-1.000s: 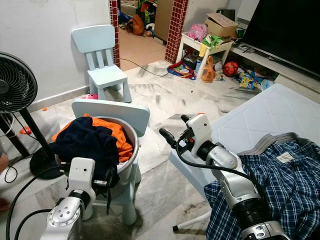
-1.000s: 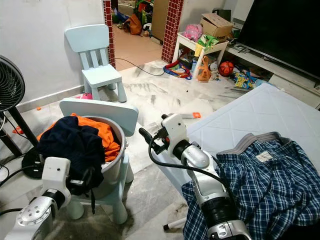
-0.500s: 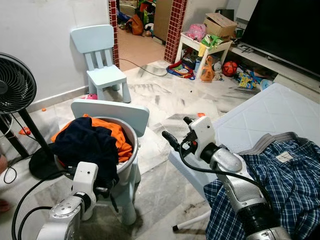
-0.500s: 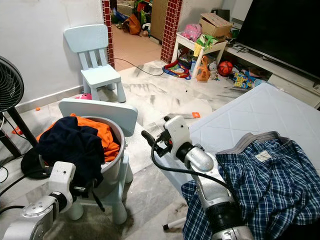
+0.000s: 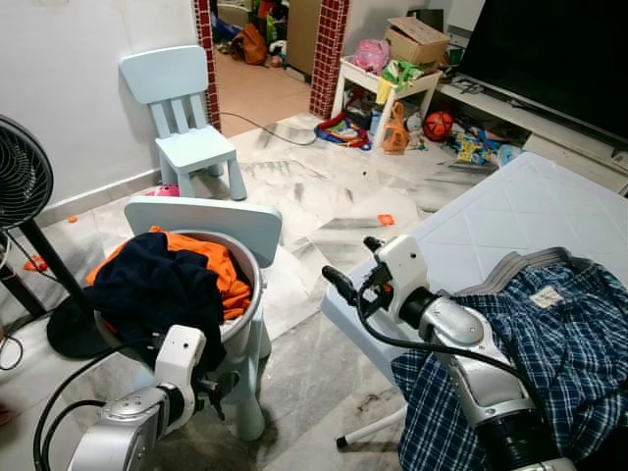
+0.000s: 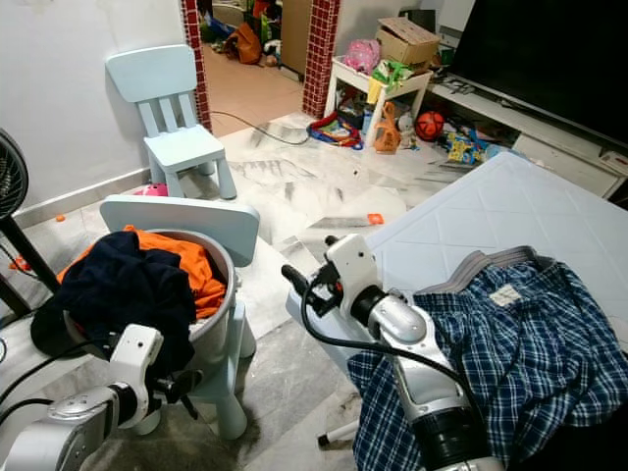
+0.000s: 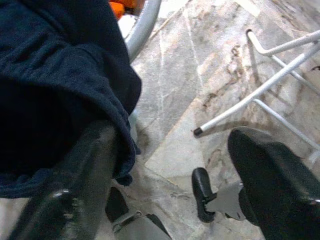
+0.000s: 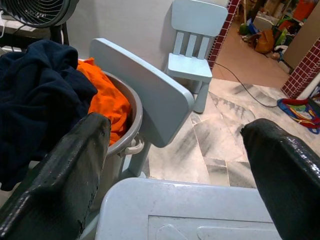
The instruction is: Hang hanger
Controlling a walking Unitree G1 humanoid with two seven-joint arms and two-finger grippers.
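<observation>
My right gripper [image 5: 350, 260] is open and empty, held over the near corner of the white table [image 5: 510, 211] and pointing at the chair with the basin. Blue checked shorts lie on the table beneath my right forearm. My left gripper [image 5: 222, 385] is open and empty, low beside the front leg of the light blue child's chair [image 5: 201, 216]. On that chair stands a grey basin [image 6: 221, 294] with navy clothing [image 7: 55, 90] and an orange garment [image 8: 107, 102]. In the left wrist view the navy cloth hangs over one finger [image 7: 75, 185].
A black standing fan [image 5: 25, 186] stands at the left. A second light blue chair [image 5: 182, 118] is by the wall. White metal legs [image 7: 250, 100] stick out under the table edge. Toys and boxes [image 5: 407, 93] crowd the back, beside a dark TV [image 5: 549, 49].
The camera has shifted a little. My left arm has sunk lower, bringing its gripper below the basin by the chair leg. The right gripper stays open in much the same place.
</observation>
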